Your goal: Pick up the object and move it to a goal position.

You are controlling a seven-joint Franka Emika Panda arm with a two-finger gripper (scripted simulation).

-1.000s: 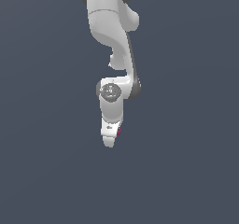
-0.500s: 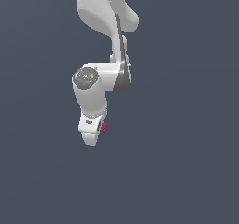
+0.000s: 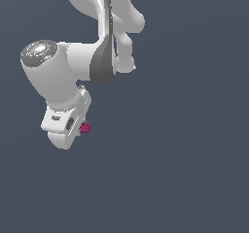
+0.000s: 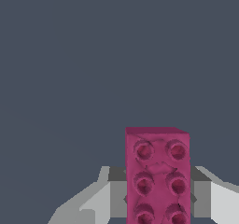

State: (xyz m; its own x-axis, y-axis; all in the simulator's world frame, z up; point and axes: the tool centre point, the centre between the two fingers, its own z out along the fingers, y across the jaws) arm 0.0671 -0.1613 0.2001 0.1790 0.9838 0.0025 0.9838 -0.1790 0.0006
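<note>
Exterior view: the white, glossy jointed robot arm [image 3: 97, 57] descends from the top of the frame against a uniform dark slate-grey background [image 3: 194, 154], its wrist bent toward the exterior view's left. The white two-fingered gripper [image 3: 78, 130] hangs at the arm's lower end, and the small magenta-pink studded block [image 3: 84, 128] protrudes from its side, clear of any surface. Wrist view: the block [image 4: 157, 176] shows two columns of round studs and sits between the grey finger pads [image 4: 117, 197], one on each side, both pressed against it; the jaws are closed upon the block.
</note>
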